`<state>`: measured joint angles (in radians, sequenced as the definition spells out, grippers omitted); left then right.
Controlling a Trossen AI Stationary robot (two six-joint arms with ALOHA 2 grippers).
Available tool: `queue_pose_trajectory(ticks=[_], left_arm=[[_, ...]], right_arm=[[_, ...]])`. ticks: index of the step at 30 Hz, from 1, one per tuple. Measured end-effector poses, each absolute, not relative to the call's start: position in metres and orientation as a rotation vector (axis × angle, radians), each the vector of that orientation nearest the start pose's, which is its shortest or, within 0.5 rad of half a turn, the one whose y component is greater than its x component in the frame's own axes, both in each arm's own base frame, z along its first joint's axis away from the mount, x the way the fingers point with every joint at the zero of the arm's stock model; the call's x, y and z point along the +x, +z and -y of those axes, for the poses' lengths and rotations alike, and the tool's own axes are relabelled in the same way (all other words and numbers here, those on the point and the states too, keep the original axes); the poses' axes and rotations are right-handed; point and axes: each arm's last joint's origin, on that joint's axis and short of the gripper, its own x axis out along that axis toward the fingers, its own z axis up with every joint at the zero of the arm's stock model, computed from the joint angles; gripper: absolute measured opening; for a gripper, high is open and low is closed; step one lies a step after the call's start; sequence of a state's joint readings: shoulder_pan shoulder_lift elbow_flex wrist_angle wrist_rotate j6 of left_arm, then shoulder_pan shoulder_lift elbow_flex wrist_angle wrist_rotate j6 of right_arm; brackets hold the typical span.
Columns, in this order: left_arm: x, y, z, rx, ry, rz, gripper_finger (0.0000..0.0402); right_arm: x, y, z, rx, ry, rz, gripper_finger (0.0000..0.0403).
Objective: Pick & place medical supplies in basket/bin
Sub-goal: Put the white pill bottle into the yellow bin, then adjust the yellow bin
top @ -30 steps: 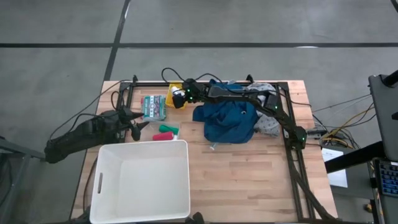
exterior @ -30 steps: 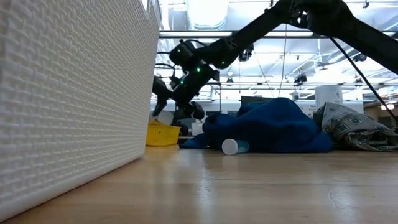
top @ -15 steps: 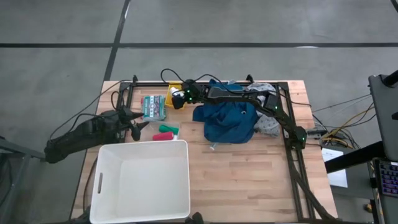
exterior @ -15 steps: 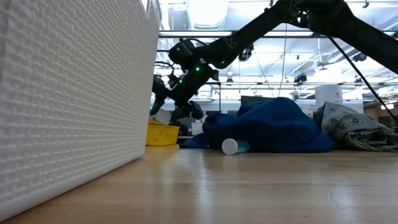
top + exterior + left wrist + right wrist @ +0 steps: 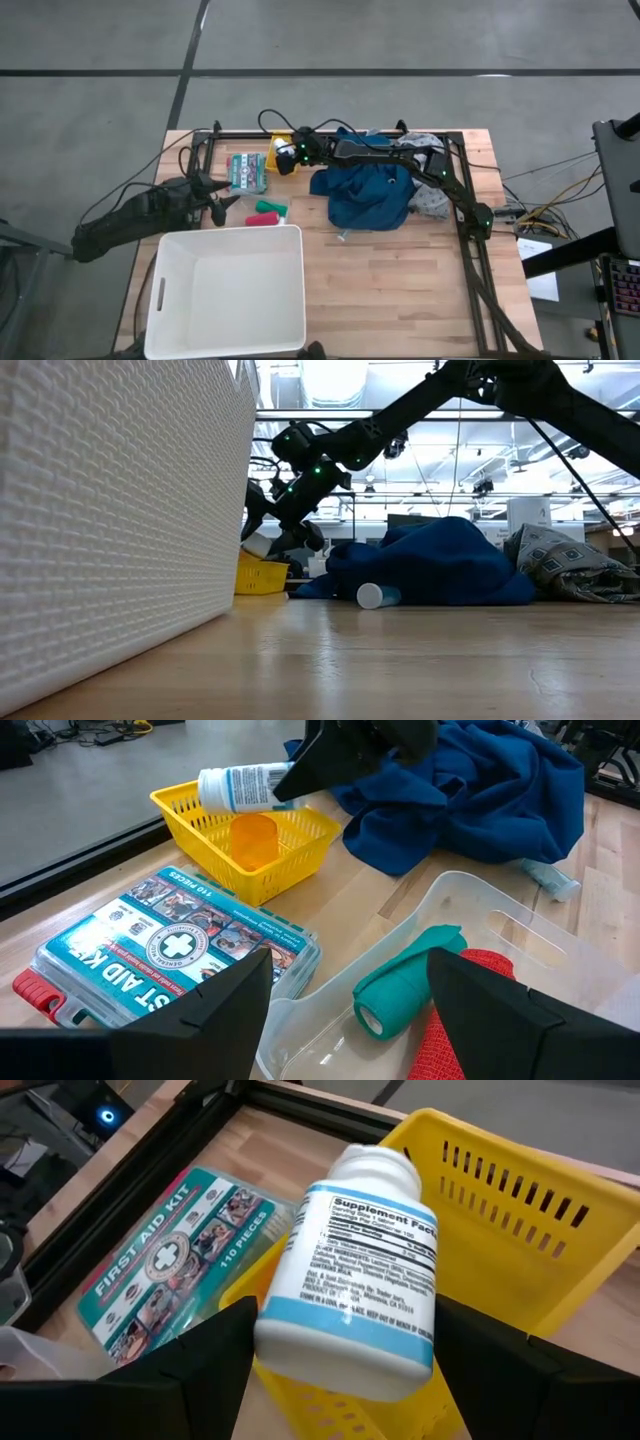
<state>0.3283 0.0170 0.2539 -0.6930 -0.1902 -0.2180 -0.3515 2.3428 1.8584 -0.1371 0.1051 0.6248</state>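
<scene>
Wood table (image 5: 420, 290): white bottle (image 5: 352, 1280) held sideways over yellow basket (image 5: 520, 1230), clamped in right gripper (image 5: 285, 158), arm stretched across blue garment (image 5: 365, 195). First-aid kit (image 5: 246, 172) beside. Left gripper (image 5: 222, 195) fingers apart, near green roll (image 5: 400, 990). White bin (image 5: 228, 292) near front edge.

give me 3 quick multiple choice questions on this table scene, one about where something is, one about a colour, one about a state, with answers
1. Where is the white supplement bottle?
A. in the white tub
B. between the right gripper's fingers, over the yellow basket
C. under the blue garment

2. What colour is the roll lying in the clear tray beside the red one?
A. green
B. orange
C. white

3. What state is the white tub in?
A. full of cloth
B. tipped on its side
C. upright with nothing in it

Answers: 1 B, the right gripper holds the bottle above the yellow basket. 2 A, the left wrist view shows the green roll in the clear tray. 3 C, the high view shows the white tub with a bare floor.
</scene>
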Motion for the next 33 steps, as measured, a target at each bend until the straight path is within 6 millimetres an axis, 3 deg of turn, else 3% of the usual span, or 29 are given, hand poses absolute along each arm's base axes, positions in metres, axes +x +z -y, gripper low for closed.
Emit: queue_pose_trajectory(ticks=[8,24,33], left_arm=[[0.061,0.181,-0.027,-0.241,0.558,-0.403,0.0271],[0.061,0.181,-0.027,-0.241,0.558,-0.403,0.0271],[0.061,0.181,-0.027,-0.242,0.558,-0.403,0.0271]], right_arm=[[0.497,0.185,0.185,0.637,-0.605,-0.438,0.0290],[0.495,0.183,0.185,0.637,-0.610,-0.458,0.0291],[0.494,0.200,0.184,0.613,-0.585,-0.425,0.0289]])
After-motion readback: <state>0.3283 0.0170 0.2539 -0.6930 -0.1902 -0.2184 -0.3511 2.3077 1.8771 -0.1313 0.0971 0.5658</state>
